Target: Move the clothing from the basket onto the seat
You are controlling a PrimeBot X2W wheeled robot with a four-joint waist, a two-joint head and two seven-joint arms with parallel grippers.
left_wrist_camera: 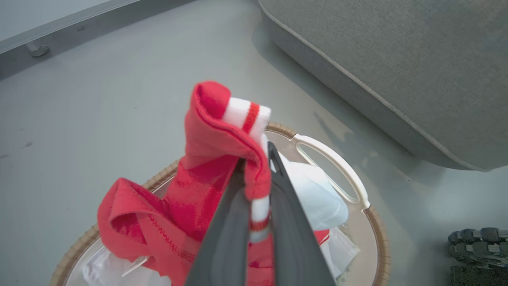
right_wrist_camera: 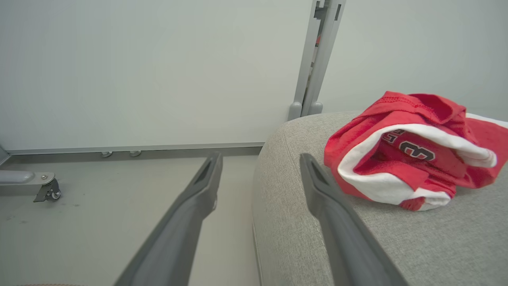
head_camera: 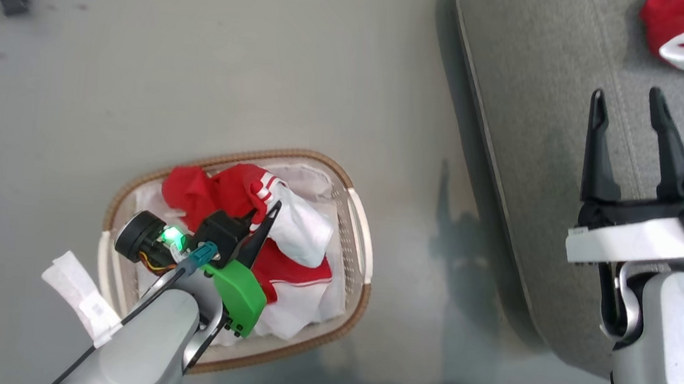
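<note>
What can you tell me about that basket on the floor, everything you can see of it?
The basket is oval: white perforated plastic walls, brown woven rim, white side handles, white cloth liner. It stands upright on the grey floor, beside the grey seat but apart from it. Red clothing with white trim is heaped inside; the left tool, above, is shut on a striped cuff.

The left pincer (head_camera: 265,210) is clamped tight, while the right pincer (head_camera: 627,94) stands spread wide, fingers straight.
</note>
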